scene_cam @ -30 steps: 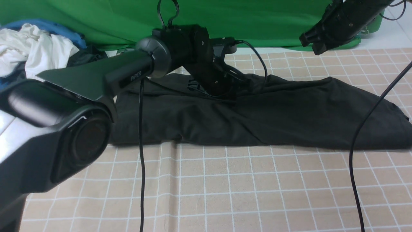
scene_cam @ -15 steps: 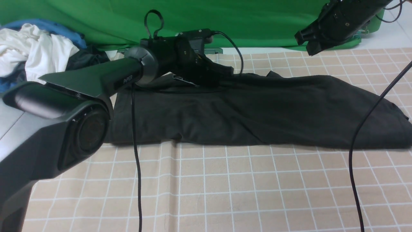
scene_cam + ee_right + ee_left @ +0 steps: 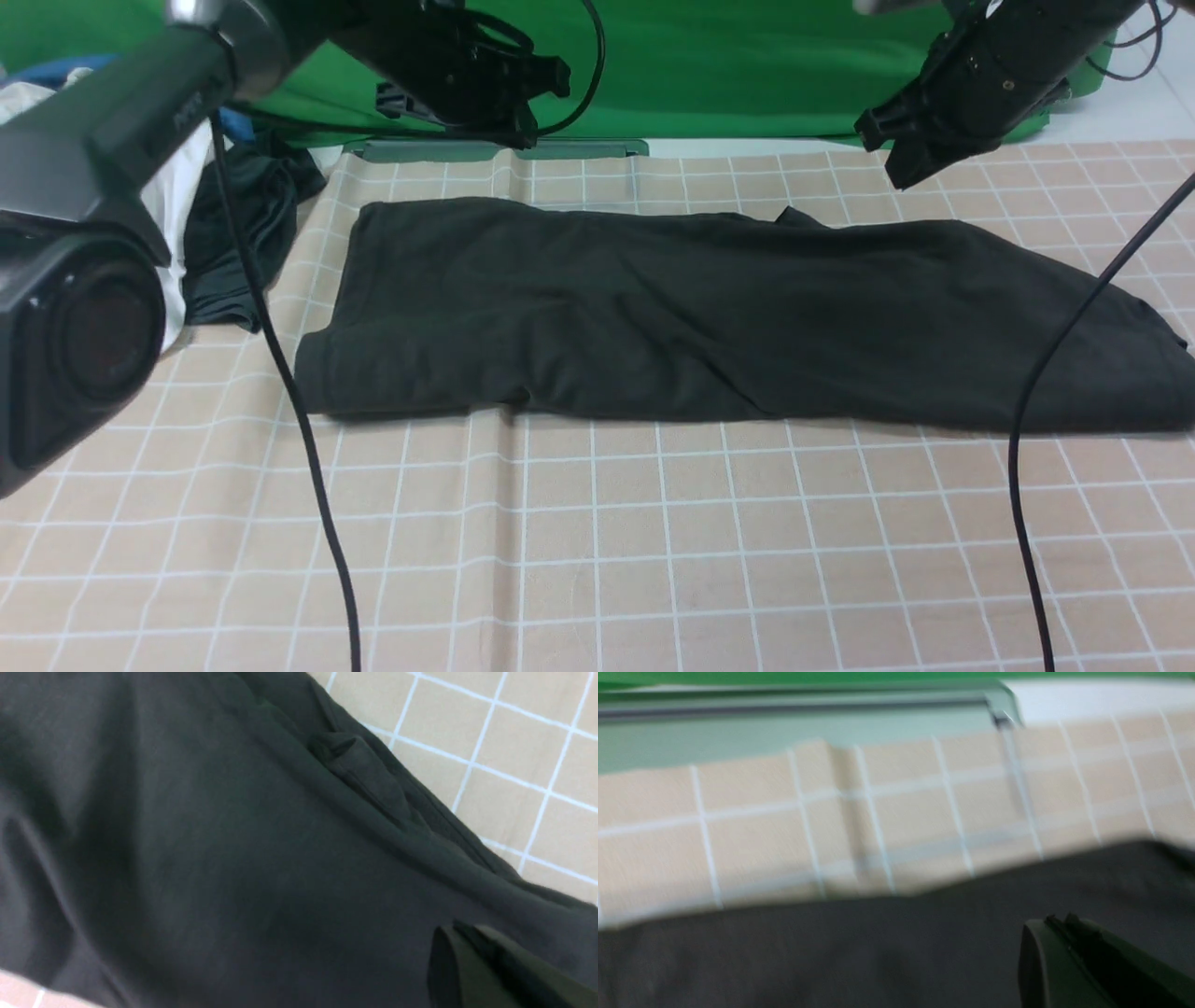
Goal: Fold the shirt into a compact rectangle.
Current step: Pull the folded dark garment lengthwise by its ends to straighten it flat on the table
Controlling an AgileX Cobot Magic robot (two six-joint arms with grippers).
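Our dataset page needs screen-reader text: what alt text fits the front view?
A black shirt lies folded into a long band across a checked tablecloth. The left end effector and right end effector hover near its far edge, both shut and empty.

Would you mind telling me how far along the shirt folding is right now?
Done: the shirt looks folded lengthwise into a long band on the checked cloth. In hand: nothing; the left gripper and right gripper are shut, raised off it, holding no fabric. Left: folding the band crosswise into a compact rectangle, and tucking the small flap at its far edge.
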